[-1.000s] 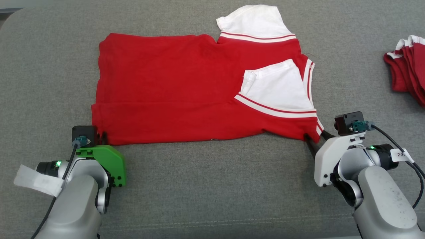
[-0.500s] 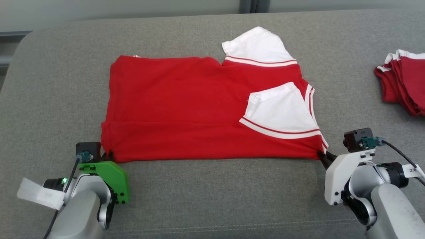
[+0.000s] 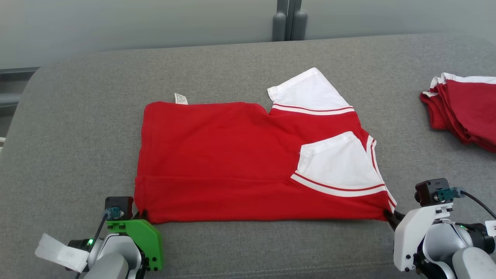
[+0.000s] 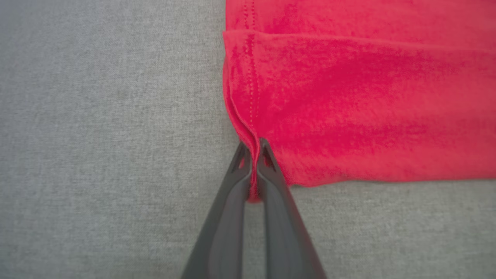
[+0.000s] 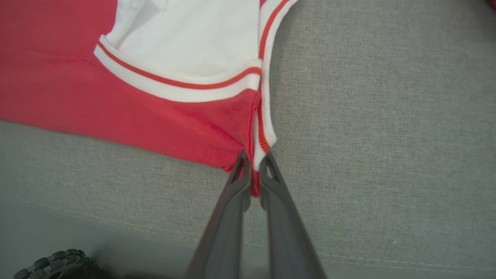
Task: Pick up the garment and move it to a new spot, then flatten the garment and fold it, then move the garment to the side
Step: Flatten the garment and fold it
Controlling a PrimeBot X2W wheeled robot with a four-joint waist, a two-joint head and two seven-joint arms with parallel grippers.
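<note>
Between the tips of my left claw (image 4: 254, 149) sits the near hem corner of the shirt (image 4: 348, 97); the jaws are pinched tight on it. My right claw (image 5: 254, 159) is likewise clamped on the shirt, at its near corner with the striped trim. Ahead of both claws the shirt lies flat on the grey cushion (image 3: 77, 116), its near edge folded over, one white sleeve (image 3: 341, 162) on top. Well off to the right of my right claw lies a pile (image 3: 465, 112) of red garments.
</note>
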